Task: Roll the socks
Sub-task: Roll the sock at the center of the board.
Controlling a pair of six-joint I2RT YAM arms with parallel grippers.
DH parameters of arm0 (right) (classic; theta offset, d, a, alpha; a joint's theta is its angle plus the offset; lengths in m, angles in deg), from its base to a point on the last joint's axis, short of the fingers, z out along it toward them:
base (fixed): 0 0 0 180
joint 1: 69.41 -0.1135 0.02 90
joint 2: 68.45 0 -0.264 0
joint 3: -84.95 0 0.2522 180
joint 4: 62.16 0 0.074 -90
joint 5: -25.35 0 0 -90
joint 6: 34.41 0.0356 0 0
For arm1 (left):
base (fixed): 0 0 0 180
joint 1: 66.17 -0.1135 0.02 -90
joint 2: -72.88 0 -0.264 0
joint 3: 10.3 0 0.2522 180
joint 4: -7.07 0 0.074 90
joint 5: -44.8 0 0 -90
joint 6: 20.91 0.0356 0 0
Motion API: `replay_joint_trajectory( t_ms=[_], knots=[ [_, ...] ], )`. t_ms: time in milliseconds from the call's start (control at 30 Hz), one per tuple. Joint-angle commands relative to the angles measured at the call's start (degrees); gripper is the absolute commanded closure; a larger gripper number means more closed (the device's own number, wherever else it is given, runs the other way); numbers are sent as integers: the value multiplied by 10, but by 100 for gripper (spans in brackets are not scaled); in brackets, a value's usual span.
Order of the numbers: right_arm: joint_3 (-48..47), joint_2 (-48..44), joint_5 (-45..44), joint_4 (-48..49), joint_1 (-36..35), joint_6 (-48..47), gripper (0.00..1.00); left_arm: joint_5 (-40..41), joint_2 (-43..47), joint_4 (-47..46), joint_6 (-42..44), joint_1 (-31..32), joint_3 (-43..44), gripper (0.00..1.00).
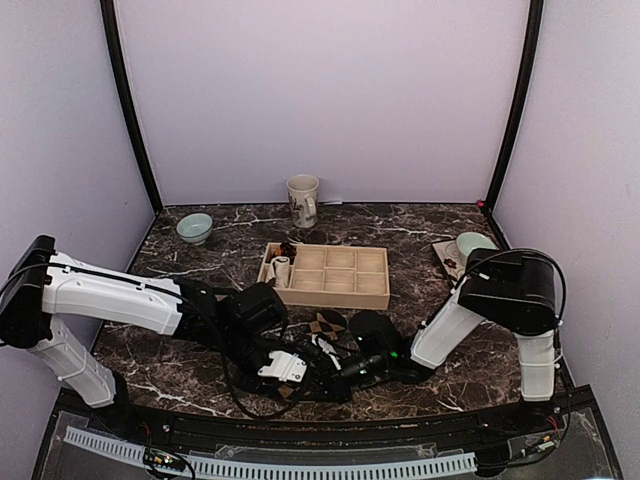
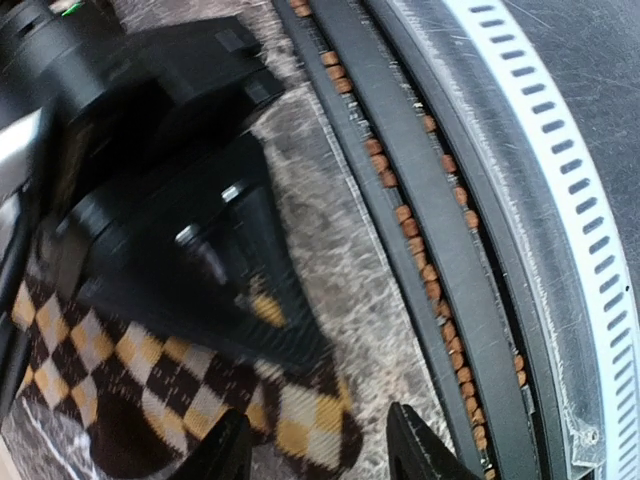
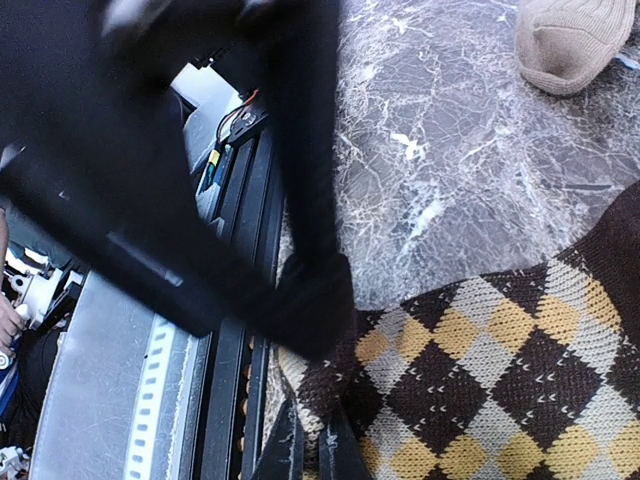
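1 argyle sock point(image 3: 480, 360), largely hidden overhead; right gripper point(image 3: 312, 452) pinches its edge, left gripper point(image 2: 322, 448) gapes.

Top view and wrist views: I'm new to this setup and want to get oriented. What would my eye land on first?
The brown argyle sock with cream and yellow diamonds, lying flat at the front of the table, draws the eye first. The right pincer is shut on its edge, while the left pincer stands open right by it. A plain tan sock lies apart on the marble.
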State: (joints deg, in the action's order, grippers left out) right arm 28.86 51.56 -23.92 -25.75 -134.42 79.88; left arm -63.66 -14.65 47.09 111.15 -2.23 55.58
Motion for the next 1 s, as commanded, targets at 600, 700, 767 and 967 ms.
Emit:
replay_joint_trajectory(
  t_ms=[600, 700, 767, 967],
  knots=[
    [31, 108, -47, -196, -2, 7, 100, 137, -12, -118, -6, 40, -82, 58],
    [26, 109, -47, -205, -2, 4, 100, 116, -2, -63, -19, 40, -58, 56],
    [24, 110, -47, -209, -2, 4, 100, 84, 5, -20, -33, 40, -35, 55],
    [19, 110, -47, -220, -1, -1, 100, 42, 10, 19, -50, 40, -1, 53]
  ],
)
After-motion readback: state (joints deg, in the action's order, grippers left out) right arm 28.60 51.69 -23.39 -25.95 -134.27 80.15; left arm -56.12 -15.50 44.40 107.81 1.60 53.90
